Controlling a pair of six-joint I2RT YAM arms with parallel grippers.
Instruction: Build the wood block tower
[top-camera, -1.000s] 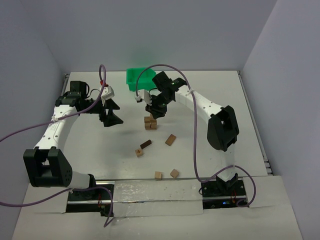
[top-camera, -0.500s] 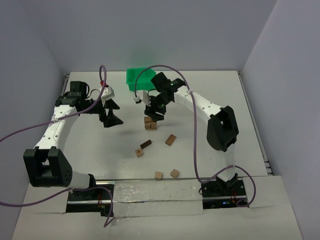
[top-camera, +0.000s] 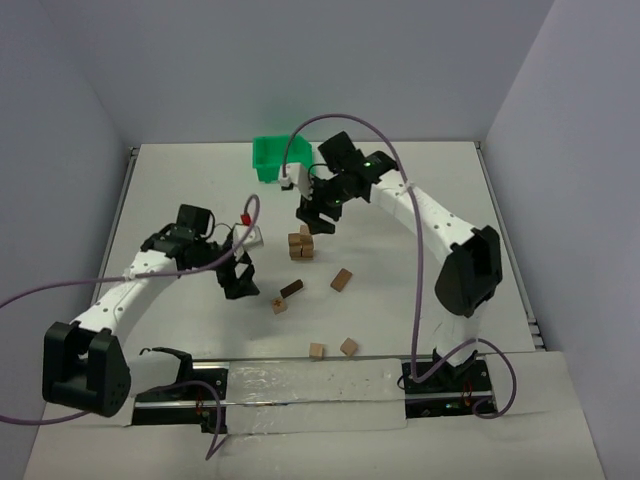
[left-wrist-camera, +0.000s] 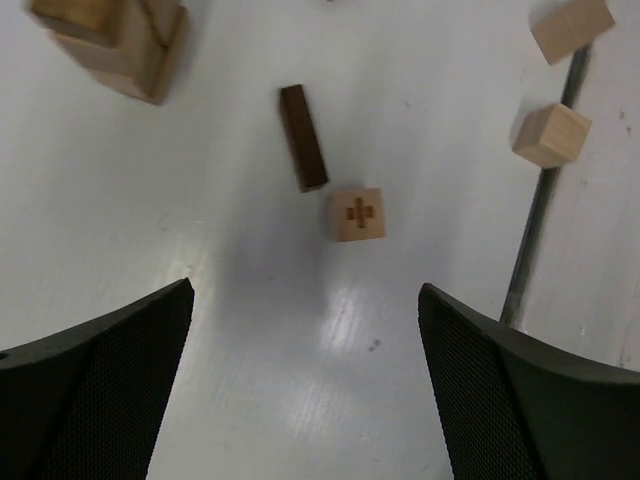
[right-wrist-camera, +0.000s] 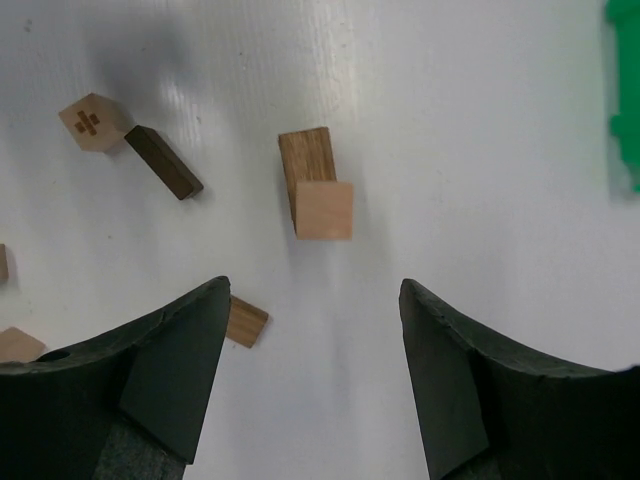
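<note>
The wood block tower is a small stack mid-table; in the right wrist view it is a brown block with a light cube on top. My right gripper hangs open and empty just behind and above the stack. My left gripper is wide open with nothing in it, low over the table just left of a dark brown bar and a cube marked with a cross.
A tan block lies right of the bar. Two light cubes sit near the front edge. A green bin stands at the back behind the right gripper. Cables loop over both arms.
My right gripper opened, left the light cube on the stack and drew back upward. My left arm swung from the back left down toward the dark bar and cross cube.
</note>
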